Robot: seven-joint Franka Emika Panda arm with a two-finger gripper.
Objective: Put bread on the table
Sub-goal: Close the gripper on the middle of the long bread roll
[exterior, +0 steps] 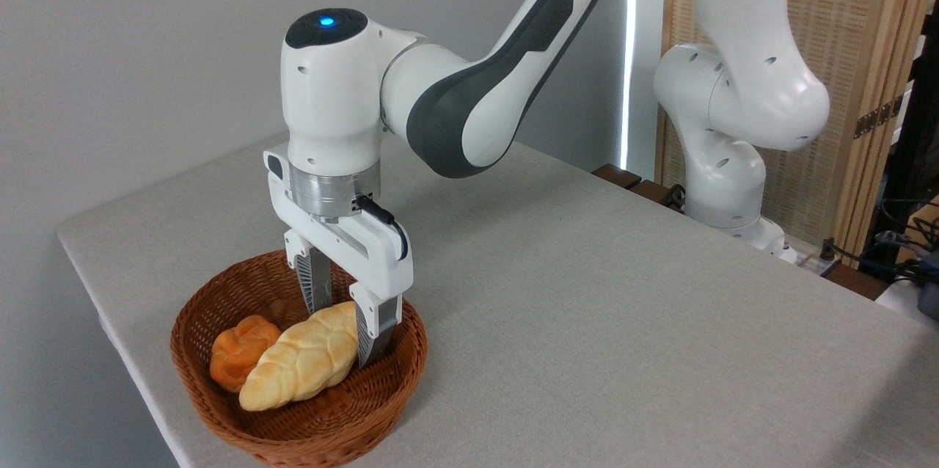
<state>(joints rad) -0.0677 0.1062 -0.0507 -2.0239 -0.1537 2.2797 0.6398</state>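
A: Is any writing or brand visible?

B: None that can be read. The white and dark grey robot arm (469,108) is smooth glossy plastic with a metal ring at the wrist and a small blue light glowing on top of its last joint.

A: Where is the bread?

B: The bread (304,364) lies in a round brown woven wicker basket (301,431) near the front left corner of the tabletop (623,306). It is a long, pale golden braided loaf with tapered ends, lying diagonally. A small round orange bun (238,358) sits touching its left side.

A: And the gripper?

B: The gripper (341,321) points straight down into the basket. Its two flat grey fingers straddle the loaf's upper right end, one behind, one in front. They sit close against it, but I cannot tell whether they are squeezing it.

A: What is the tabletop like?

B: Light grey, cloth-like, with a rounded corner.
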